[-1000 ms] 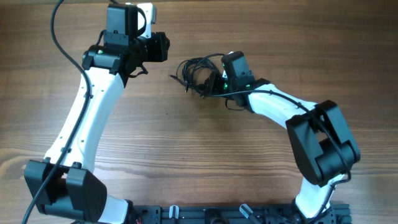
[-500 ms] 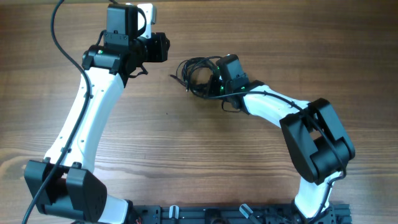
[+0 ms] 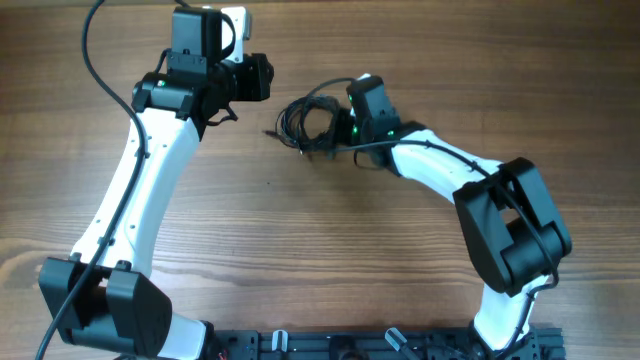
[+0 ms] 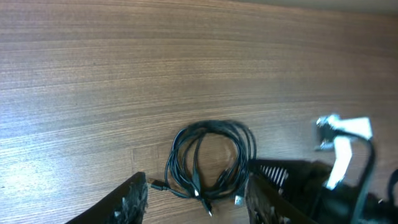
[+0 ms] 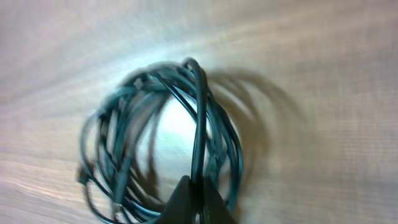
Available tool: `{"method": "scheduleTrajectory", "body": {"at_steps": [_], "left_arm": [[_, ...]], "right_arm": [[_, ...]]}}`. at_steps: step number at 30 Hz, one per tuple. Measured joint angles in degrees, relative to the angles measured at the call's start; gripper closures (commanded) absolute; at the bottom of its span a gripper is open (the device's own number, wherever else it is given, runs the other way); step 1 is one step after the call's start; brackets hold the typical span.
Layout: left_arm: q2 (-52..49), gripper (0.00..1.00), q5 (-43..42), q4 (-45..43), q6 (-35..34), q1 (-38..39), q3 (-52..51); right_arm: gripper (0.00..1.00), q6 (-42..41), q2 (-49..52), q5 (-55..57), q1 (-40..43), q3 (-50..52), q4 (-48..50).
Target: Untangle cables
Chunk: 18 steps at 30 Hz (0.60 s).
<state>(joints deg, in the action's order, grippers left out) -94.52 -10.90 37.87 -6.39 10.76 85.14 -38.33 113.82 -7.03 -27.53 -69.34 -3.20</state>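
The cables [image 3: 306, 120] are thin black cords wound into one loose coil on the wooden table, between the two arms. In the right wrist view the coil [image 5: 144, 134] fills the middle, and my right gripper [image 5: 194, 190] is shut on one strand that runs up across it. From overhead, my right gripper [image 3: 343, 133] sits at the coil's right edge. My left gripper [image 3: 266, 78] hovers up and to the left of the coil, apart from it. In the left wrist view its fingers [image 4: 132, 200] stand open and the cables [image 4: 211, 158] lie on the table beyond them, with small plug ends pointing toward the camera.
The right arm's black wrist and white bracket [image 4: 339, 146] show beside the coil in the left wrist view. The arm bases and a black rail [image 3: 350, 345] line the table's near edge. A thick black robot cable [image 3: 95, 60] hangs at the far left.
My right gripper has shut on a strand and shifted slightly up, dragging the coil a little leftward. The left arm has held still.
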Motion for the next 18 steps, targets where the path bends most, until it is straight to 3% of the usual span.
{"method": "scheduleTrajectory", "body": {"at_steps": [18], "left_arm": [[-0.02, 0.36, -4.55, 0.72, 0.09, 0.0, 0.0]], "right_arm": [[0.95, 11.32, -0.74, -1.01, 6.91, -27.23, -24.74]]}}
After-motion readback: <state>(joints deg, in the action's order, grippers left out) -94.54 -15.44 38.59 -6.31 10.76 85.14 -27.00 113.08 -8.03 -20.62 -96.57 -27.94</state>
